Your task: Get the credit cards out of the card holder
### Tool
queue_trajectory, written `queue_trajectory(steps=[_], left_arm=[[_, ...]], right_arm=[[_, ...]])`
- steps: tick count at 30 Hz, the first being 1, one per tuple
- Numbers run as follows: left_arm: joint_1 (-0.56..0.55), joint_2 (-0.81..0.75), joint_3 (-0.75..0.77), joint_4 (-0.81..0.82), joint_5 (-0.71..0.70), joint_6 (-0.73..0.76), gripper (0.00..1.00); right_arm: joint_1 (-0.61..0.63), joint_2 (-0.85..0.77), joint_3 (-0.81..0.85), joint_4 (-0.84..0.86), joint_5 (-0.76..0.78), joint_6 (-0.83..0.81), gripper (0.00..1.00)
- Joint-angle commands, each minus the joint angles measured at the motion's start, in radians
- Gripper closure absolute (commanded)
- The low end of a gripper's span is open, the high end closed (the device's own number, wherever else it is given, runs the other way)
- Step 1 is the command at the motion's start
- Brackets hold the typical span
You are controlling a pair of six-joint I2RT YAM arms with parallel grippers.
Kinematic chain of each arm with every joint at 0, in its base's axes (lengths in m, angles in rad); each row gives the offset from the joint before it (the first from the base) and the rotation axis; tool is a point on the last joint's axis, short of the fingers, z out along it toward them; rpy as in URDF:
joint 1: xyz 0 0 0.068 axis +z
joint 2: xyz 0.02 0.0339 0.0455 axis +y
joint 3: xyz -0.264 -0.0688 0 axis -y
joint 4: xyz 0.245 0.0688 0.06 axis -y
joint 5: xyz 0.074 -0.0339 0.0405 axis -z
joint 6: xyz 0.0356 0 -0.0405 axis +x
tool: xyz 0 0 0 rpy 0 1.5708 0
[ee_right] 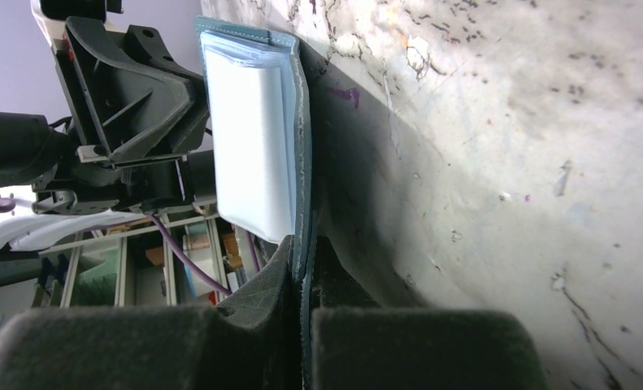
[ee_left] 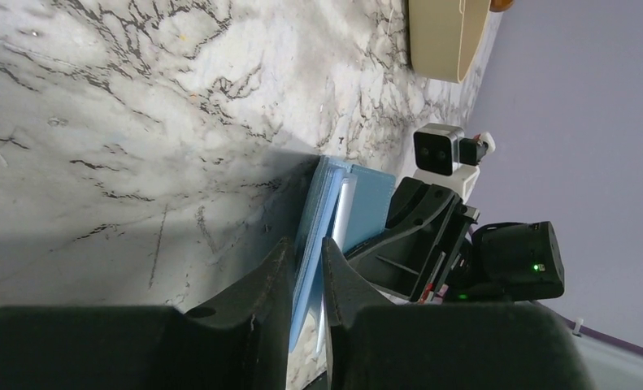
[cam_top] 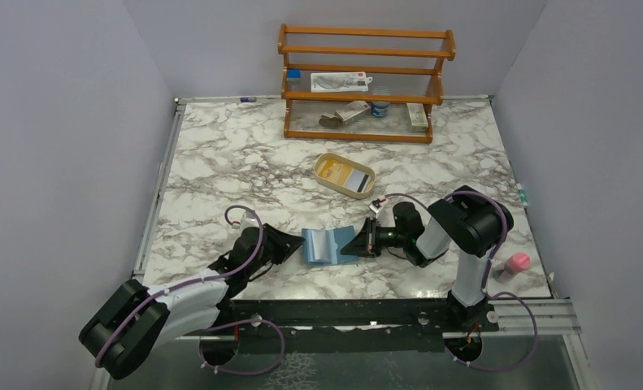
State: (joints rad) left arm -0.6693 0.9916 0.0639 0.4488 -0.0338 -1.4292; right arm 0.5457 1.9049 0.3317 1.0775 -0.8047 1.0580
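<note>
My right gripper (ee_right: 301,268) is pinched tight on one flap of the wallet (cam_top: 330,244), which lies open on the table (cam_top: 245,162) between my two arms. My left gripper (ee_left: 306,276) has its fingers close together around the other flap's edge, with a pale card (ee_left: 344,213) sticking out beside it. I think I might grab the flap and not the card. Then pulling would tug the wallet free or bend it.
</note>
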Motion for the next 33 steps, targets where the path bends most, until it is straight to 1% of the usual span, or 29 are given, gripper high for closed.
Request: queue_trajectory(steps=[1, 12, 22, 29, 33], left_arm=[[0.001, 0.018, 0.008, 0.038, 0.005, -0.005, 0.81], [-0.001, 0.07, 0.031, 0.04, 0.025, 0.019, 0.81], [-0.001, 0.078, 0.034, 0.043, 0.025, 0.019, 0.81], [-0.003, 0.116, 0.049, 0.063, 0.033, 0.019, 0.8], [-0.007, 0.124, 0.039, 0.065, 0.023, 0.004, 0.85]], right_arm=[[0.001, 0.034, -0.019, -0.003, -0.009, -0.014, 0.99], [0.001, 0.043, -0.019, 0.005, -0.013, -0.012, 0.99], [0.002, 0.06, -0.016, 0.019, -0.02, -0.007, 0.99], [0.001, 0.08, -0.016, 0.058, -0.031, 0.01, 0.99], [0.001, 0.088, -0.023, 0.084, -0.034, 0.022, 0.99]])
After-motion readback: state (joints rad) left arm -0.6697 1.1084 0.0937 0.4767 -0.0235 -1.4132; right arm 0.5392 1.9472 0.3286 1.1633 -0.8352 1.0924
